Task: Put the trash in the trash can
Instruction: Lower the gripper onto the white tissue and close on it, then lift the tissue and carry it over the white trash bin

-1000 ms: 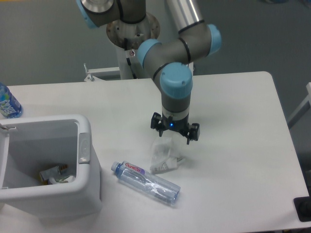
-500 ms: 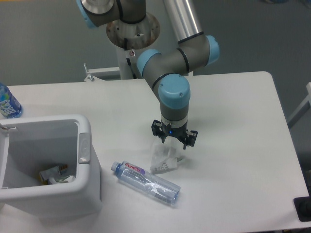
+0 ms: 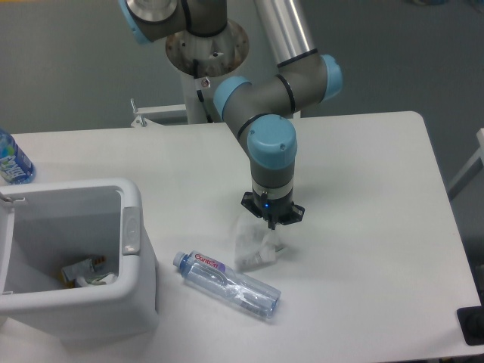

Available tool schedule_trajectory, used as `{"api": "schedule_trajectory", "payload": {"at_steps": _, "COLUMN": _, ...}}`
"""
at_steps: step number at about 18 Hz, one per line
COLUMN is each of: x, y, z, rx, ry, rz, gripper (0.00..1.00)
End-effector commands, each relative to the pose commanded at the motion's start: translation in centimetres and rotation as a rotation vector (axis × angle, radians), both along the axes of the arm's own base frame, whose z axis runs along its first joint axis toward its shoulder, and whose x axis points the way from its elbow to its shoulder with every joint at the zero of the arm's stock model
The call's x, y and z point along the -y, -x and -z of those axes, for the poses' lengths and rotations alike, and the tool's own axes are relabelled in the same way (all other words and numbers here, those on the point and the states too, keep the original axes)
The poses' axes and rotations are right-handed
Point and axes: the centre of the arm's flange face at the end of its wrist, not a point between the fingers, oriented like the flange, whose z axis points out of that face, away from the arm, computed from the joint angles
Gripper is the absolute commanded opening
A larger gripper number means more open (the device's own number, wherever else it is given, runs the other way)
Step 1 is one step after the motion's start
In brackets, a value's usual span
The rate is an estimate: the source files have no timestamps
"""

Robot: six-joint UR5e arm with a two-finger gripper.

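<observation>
The crumpled clear-whitish wrapper [image 3: 253,246] lies on the white table just right of centre. My gripper [image 3: 271,222] points straight down onto its upper right edge, fingers drawn together and shut on the plastic. A clear bottle [image 3: 227,283] with a blue cap and a red-lettered label lies on its side in front of the wrapper. The white boxy trash can [image 3: 140,283] stands at the front left, its grey tab [image 3: 130,231] facing the bottle, with some scraps inside at the bottom.
A blue-labelled bottle [image 3: 11,160] stands at the table's far left edge behind the can. The arm's base column [image 3: 206,53] rises behind the table. A dark object [image 3: 473,325] sits at the front right corner.
The gripper came down slightly onto the wrapper and its spread fingers closed together on the plastic. The wrapper looks more bunched. Bottle and can have not moved.
</observation>
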Motion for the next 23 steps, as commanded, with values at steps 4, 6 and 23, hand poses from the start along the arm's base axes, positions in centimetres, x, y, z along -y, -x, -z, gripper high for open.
{"api": "schedule_trajectory", "payload": {"at_steps": 4, "x": 0.3, "y": 2.7, "z": -6.8, "rx": -0.073, "ry": -0.114, "rz": -0.022, "gripper": 0.0}}
{"api": "schedule_trajectory", "payload": {"at_steps": 6, "x": 0.3, "y": 4.3, "z": -12.2, "rx": -0.095, "ry": -0.215, "rz": -0.042, "gripper": 0.0}}
{"api": "schedule_trajectory", "payload": {"at_steps": 23, "x": -14.0, "y": -18.7, "z": -29.9, "rx": 0.146, "ry": -0.709, "rz": -0.041, "gripper": 0.0}}
